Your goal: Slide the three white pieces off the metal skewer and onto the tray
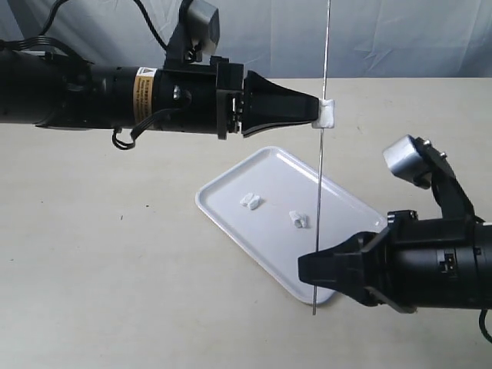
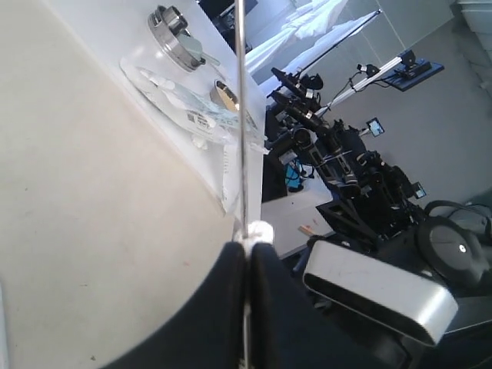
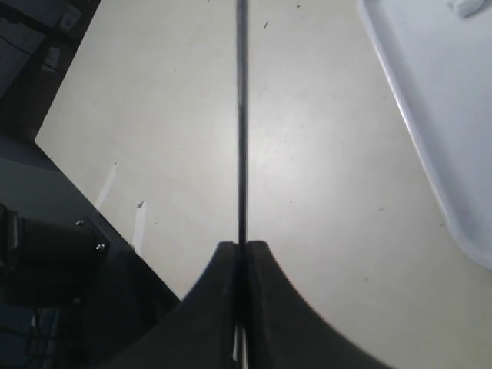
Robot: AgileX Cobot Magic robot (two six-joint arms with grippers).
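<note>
Nearest in the exterior view, low on the right: right end effector [image 1: 307, 269], jaws pressed together and clamped on the metal skewer [image 1: 320, 177] close to its lower tip. Same grip in the right wrist view, with both fingers [image 3: 269, 292] closed flat on the thin rod. Held upright with only a slight lean, lower tip just past the near rim of the tray [image 1: 269, 173], upper end cut off at the top of the frame. Behind, flat on the pale desk [image 1: 115, 269], the white tray, set at a slant. Lying loose inside it: nearer white piece [image 1: 297, 219] and farther white piece [image 1: 250, 201], apart from each other and clear of the rod. Higher and farther back, reaching in from the left: left end effector [image 1: 317, 112], jaws shut, tips pinching the third white piece [image 1: 329, 114], threaded on the skewer well above the tray.
</note>
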